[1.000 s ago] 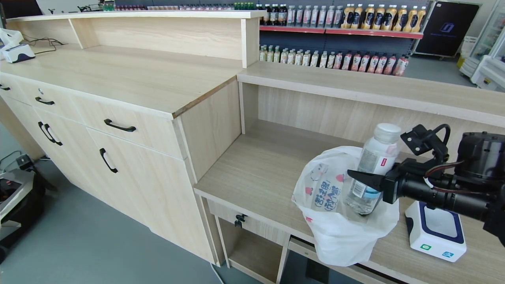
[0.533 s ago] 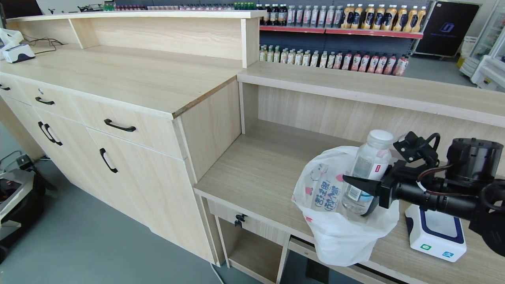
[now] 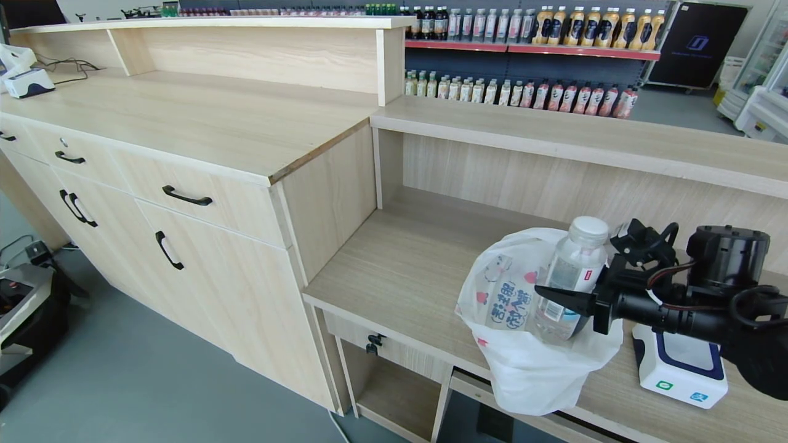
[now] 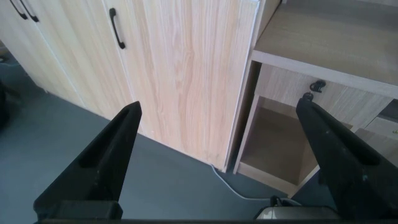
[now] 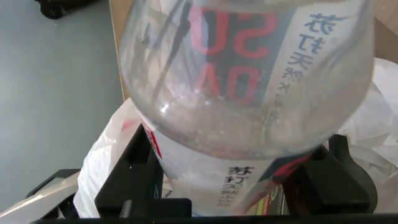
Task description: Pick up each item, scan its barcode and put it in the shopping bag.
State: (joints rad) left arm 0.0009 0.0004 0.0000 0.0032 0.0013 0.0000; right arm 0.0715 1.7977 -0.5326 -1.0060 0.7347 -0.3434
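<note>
Bottle point(image 3: 569, 277) is sitting gripped in the right gripper's point(image 3: 563, 301) fingers, its base dipping into the shopping bag point(image 3: 511, 369) on the table point(image 3: 406, 264) near the scanner point(image 3: 680, 363). Scanning seems done, with releasing remaining. The left gripper point(image 4: 219, 102) is hanging with fingers spread, empty.

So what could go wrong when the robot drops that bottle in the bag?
The shopping bag is floppy and hangs over the counter's front edge, so the bottle's weight might drag it off. The bottle leans in the right gripper, so it might snag the bag's rim or tip over. The scanner sits close beside; the arm could bump it.
</note>
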